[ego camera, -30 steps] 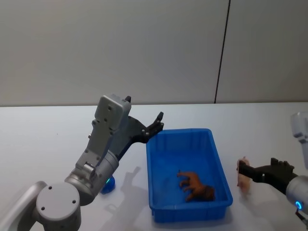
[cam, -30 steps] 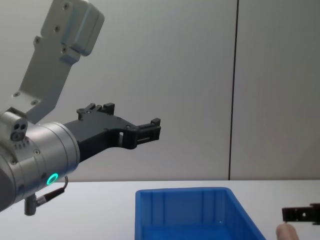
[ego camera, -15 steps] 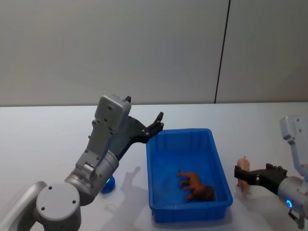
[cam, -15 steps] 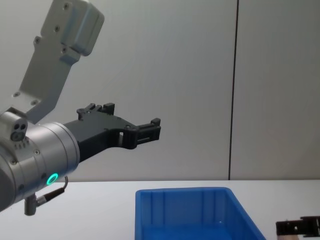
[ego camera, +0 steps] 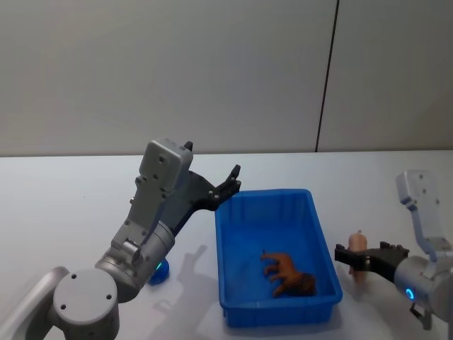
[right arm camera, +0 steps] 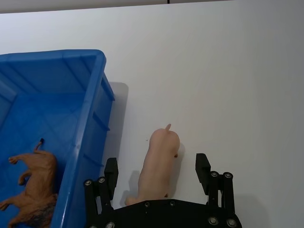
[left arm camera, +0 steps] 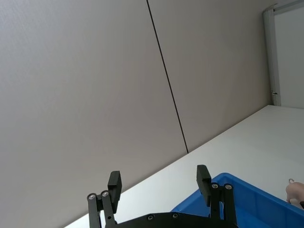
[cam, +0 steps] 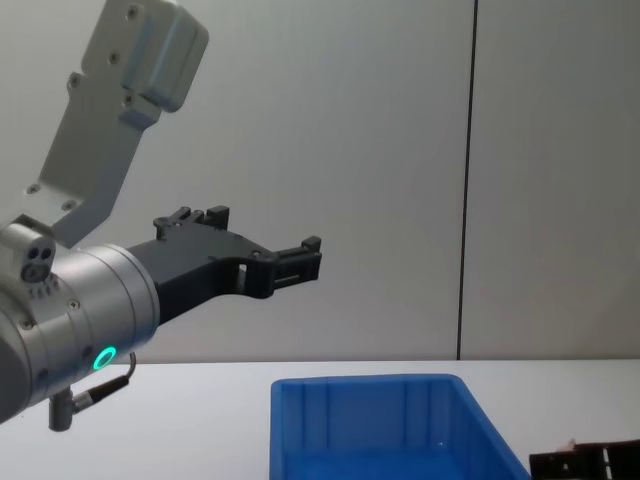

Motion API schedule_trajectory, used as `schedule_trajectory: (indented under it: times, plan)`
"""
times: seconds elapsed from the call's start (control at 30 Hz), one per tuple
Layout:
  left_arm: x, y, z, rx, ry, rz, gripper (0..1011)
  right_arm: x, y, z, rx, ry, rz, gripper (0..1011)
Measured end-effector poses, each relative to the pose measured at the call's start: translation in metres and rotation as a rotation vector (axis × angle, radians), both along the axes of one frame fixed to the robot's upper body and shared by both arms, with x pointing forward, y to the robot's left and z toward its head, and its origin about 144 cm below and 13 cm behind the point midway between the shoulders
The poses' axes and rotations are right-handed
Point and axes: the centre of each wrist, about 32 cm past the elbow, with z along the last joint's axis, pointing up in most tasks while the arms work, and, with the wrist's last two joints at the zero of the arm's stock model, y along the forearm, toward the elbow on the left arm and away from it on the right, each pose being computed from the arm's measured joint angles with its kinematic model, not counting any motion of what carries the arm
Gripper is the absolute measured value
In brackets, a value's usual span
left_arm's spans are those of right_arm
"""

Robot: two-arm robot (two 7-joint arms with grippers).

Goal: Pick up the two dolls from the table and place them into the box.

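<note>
Now your right claw stands wide astride the small pale-pink pig doll on the white desk, at three o'clock of the bright blue plastic box. It looks light, rigid and smooth: pinch its mid-body flanks. Your left claw hangs wide at ten o'clock.

On the table, the first doll lies in the box, toward its near right corner. Just right of the box, the second doll sits on the table between the right gripper's spread fingers, touching neither. The left gripper hangs above the box's far left corner.
</note>
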Motion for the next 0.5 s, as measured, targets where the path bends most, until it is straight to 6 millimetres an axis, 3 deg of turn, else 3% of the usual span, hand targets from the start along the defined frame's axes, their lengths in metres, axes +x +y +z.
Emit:
schedule_trajectory:
  times: [0.37, 0.5]
  plan:
    - [0.0000, 0.0000, 0.0000, 0.000, 0.000, 0.000, 1001, 0.0081, 0.0043, -0.0044, 0.005, 0.012, 0.001, 998]
    - [0.0000, 0.0000, 0.0000, 0.000, 0.000, 0.000, 1001, 0.0095, 0.0050, -0.0053, 0.005, 0.015, 0.001, 924]
